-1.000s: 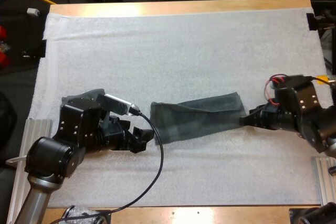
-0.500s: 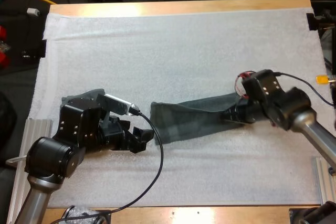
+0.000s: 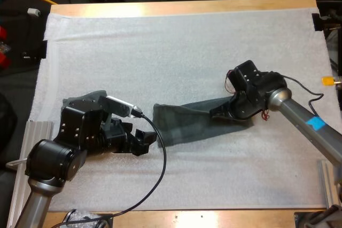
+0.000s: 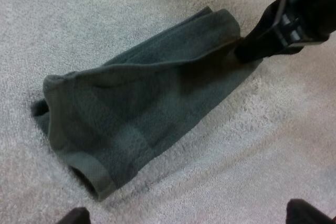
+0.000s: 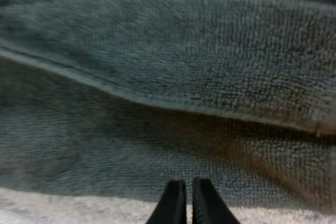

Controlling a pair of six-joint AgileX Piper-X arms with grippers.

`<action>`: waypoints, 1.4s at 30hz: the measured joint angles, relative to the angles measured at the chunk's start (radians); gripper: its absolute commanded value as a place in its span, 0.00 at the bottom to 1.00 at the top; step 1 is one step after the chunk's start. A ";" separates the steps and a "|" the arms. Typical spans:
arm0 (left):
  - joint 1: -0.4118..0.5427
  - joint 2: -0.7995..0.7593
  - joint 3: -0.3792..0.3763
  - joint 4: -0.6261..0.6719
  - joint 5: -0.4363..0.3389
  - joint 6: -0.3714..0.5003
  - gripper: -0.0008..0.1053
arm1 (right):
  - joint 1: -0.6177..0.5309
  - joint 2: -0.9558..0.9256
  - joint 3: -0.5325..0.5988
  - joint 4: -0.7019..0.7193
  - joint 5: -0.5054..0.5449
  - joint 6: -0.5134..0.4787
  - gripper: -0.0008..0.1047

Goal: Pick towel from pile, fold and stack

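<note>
I'm watching the white mat (image 3: pixel 187 46) lying under the dark grey-green towel (image 3: pixel 187 124). My left gripper (image 3: pixel 148 142) is hovering, fingers spread, beside the towel's left end. My right gripper (image 3: pixel 215 114) is moving low, fingers pressed together, near the towel's right end.

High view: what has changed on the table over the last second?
The right hand swept in from the right side of the mat toward the left. It is now over the right end of the towel, fingers shut. Nothing was picked up or dropped. The towel lies stretched out as before, and the left hand, open beside its left end, has not moved.
</note>
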 measured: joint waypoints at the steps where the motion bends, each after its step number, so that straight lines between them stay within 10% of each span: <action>1: 0.000 0.000 0.000 0.000 0.000 0.000 0.66 | 0.000 0.014 0.000 0.000 0.000 0.000 0.01; 42: 0.000 0.000 0.000 0.000 0.006 0.000 0.66 | 0.000 -0.031 -0.091 -0.256 0.368 0.027 0.01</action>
